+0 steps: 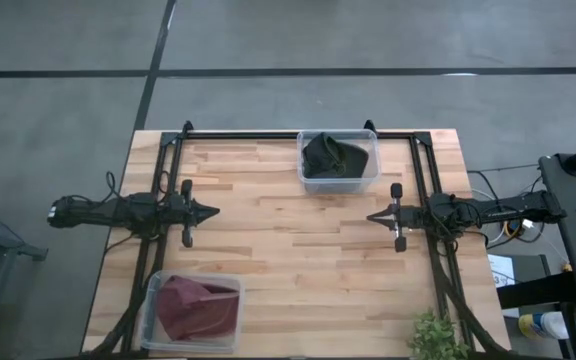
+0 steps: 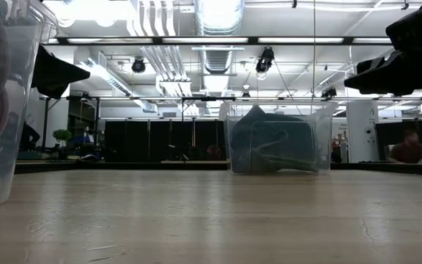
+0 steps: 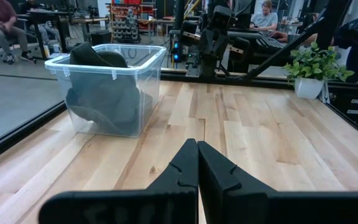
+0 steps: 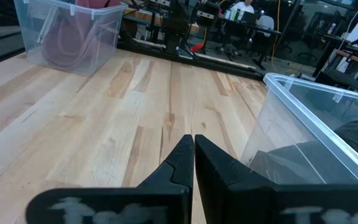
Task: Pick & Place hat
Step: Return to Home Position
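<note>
1. The red caps (image 1: 200, 308) lie heaped inside the bottom transparent bin (image 1: 196, 277), which sits at one corner of the table (image 1: 288, 250). No cap shows on the bare wood outside it.
2. The left gripper (image 1: 211, 212) hangs above the wood near that bin, on its side toward the table's middle. Its fingers are pressed together tip to tip and hold nothing, which the left wrist view makes plain.
3. The right gripper (image 1: 372, 215) is well apart from the bin, across the table, and faces the left one. Its fingers also meet and carry nothing.
4. A second clear bin (image 1: 338, 134) holding dark caps (image 1: 330, 158) stands at the table edge opposite the red-cap bin, nearer the right gripper.
5. The left arm is the nearer to the red caps, but they lie off to the side of its fingertips and behind them, not ahead. The heap shows no clear long axis. Judging by this, nothing is left to pick. Each arm need only draw back along its own line, away from both bins.
</note>
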Available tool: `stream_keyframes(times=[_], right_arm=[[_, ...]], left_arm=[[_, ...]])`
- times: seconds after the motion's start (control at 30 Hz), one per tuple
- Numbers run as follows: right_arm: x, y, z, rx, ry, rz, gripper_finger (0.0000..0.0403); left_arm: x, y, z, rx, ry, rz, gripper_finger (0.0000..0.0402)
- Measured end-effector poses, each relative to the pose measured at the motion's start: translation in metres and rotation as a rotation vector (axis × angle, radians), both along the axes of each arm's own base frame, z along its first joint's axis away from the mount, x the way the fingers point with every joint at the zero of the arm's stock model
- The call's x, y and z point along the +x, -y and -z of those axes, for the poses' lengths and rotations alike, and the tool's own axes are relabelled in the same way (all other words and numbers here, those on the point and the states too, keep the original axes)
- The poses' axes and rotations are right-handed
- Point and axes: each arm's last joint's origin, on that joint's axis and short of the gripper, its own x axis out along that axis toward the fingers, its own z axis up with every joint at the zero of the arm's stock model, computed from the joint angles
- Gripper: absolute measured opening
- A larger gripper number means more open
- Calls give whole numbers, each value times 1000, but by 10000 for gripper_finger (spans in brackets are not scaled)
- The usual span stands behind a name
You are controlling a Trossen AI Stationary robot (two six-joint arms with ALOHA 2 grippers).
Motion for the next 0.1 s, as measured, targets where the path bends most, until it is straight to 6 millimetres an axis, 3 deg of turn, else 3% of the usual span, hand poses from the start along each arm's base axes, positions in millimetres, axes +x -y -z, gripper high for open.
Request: stream_keyframes(times=[0.1], right_arm=[[0,0,0,0,0,0,9]], left_arm=[[0,0,0,0,0,0,0]])
